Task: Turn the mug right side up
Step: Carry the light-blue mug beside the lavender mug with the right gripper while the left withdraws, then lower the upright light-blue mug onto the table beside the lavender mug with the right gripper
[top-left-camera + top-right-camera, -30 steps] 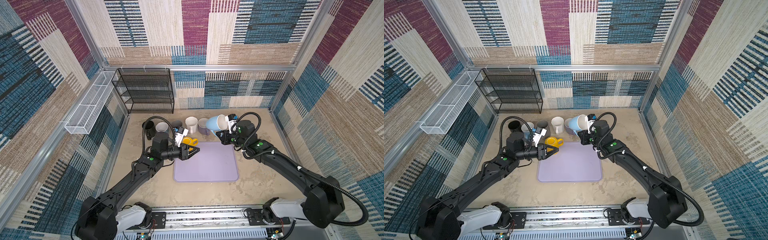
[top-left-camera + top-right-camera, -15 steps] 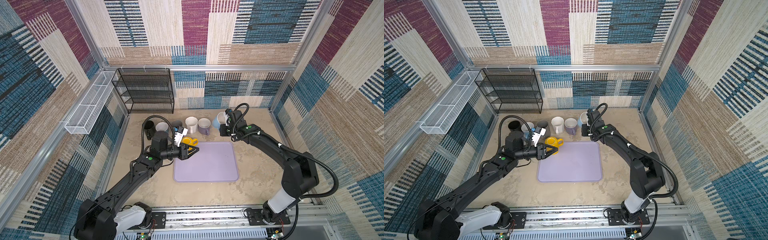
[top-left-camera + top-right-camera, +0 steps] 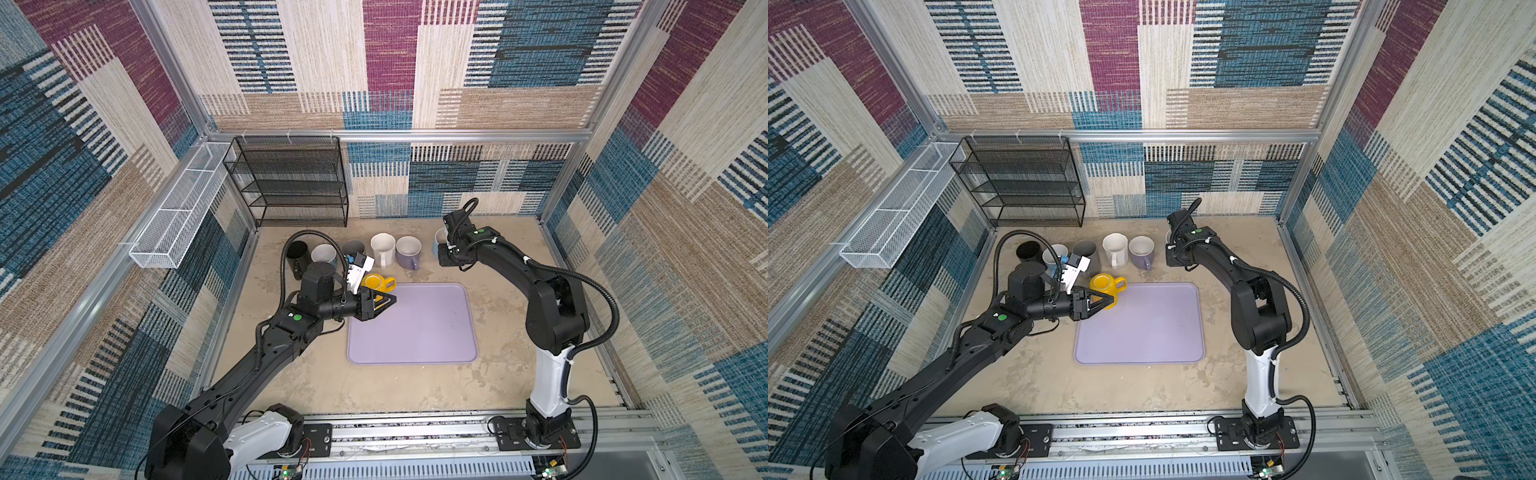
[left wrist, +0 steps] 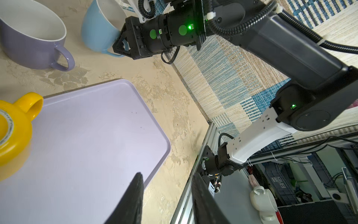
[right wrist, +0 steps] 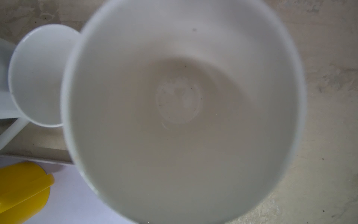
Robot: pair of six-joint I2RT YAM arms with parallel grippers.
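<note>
1 blue mug [image 4: 99, 29] hangs mouth-up over the bench [image 4: 164, 81] beside the purple mug [image 4: 29, 38], right jaws clenched on its handle [image 4: 114, 54], the surest hold. Likely glazed ceramic: stiff, slick, chippable. Left jaws released, empty, above the tray [image 4: 87, 135].

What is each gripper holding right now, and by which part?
The right gripper grips the light blue mug by its handle; the left gripper is open and holds nothing.

Bright, even light, faint shadows; the right wrist view shows the pale blue ceramic mug [image 5: 178, 97] badly blurred.
</note>
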